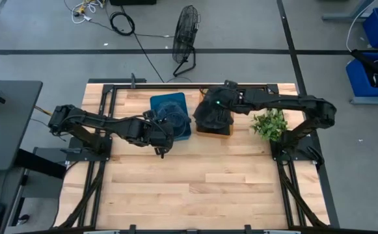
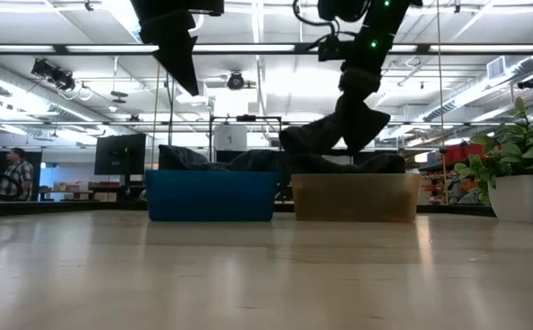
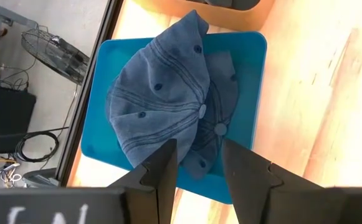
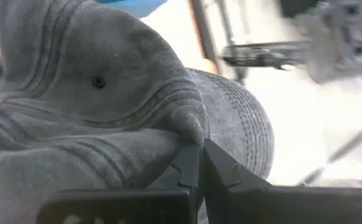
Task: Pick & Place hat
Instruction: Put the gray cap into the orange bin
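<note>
A dark grey cap [image 2: 332, 135] hangs from my right gripper [image 4: 199, 167], which is shut on it above the tan bin [image 2: 356, 198]. More dark caps [image 2: 339, 163] lie in that bin. In the high view the right gripper [image 1: 218, 106] sits over the bin's far part. Two blue denim caps [image 3: 168, 102] lie in the blue bin [image 3: 252, 74], one partly on the other. My left gripper [image 3: 196, 168] is open and hovers over the blue bin's near edge, touching nothing; it also shows in the high view [image 1: 161, 146]. My right gripper pinches a bunched fold of the grey cap's crown [image 4: 187, 127] between its two fingers. The cap is lifted above the caps in the tan bin and droops below the fingers [image 2: 362, 124]. Whether its low edge still touches the pile cannot be told.
A potted plant [image 1: 270, 123] stands right of the tan bin, close under the right arm. The two bins sit side by side at the table's far edge. Bare wood [image 1: 202, 188] fills the near half of the table. A person [image 2: 14, 174] stands far off in the room.
</note>
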